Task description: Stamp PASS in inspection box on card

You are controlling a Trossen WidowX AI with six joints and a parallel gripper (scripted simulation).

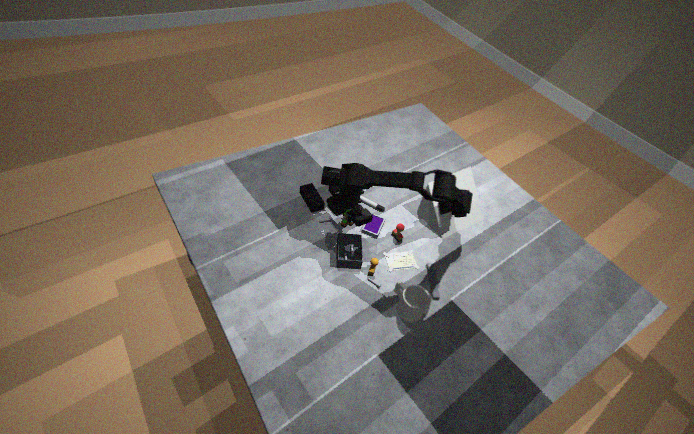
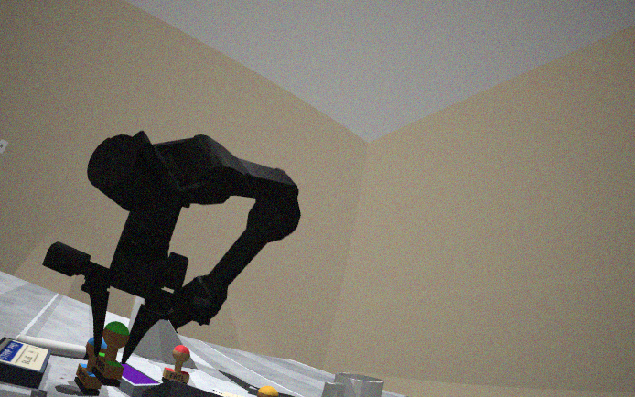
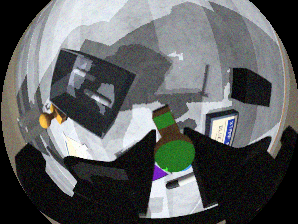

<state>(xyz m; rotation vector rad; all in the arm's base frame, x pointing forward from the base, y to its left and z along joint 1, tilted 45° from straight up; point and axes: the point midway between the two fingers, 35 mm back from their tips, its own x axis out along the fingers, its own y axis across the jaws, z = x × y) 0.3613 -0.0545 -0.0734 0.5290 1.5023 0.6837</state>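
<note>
My gripper [image 2: 110,365] [image 3: 169,132] points down, shut on the green-knobbed wooden stamp [image 1: 345,218] [image 2: 116,329] [image 3: 174,156]. The stamp is nearly upright and looks slightly above the bench; a finger partly hides its label. The open purple ink pad [image 1: 374,224] [image 2: 138,374] [image 3: 158,173] lies close beside it. The pale card [image 1: 401,260] [image 3: 75,146] lies flat beyond the pad; its inspection box cannot be made out. In the top view the arm hides the fingers.
A blue stamp [image 2: 88,377] stands beside the held one. A red FAIL stamp [image 1: 399,228] [image 2: 180,353], orange stamp [image 1: 373,262] [image 3: 45,120], dark open box [image 1: 342,264] [image 3: 118,106], labelled case [image 2: 24,358] [image 3: 222,127], marker [image 1: 372,203] [image 3: 181,181], mug [image 1: 413,310] and black block [image 1: 312,197] [image 3: 250,87] stand around.
</note>
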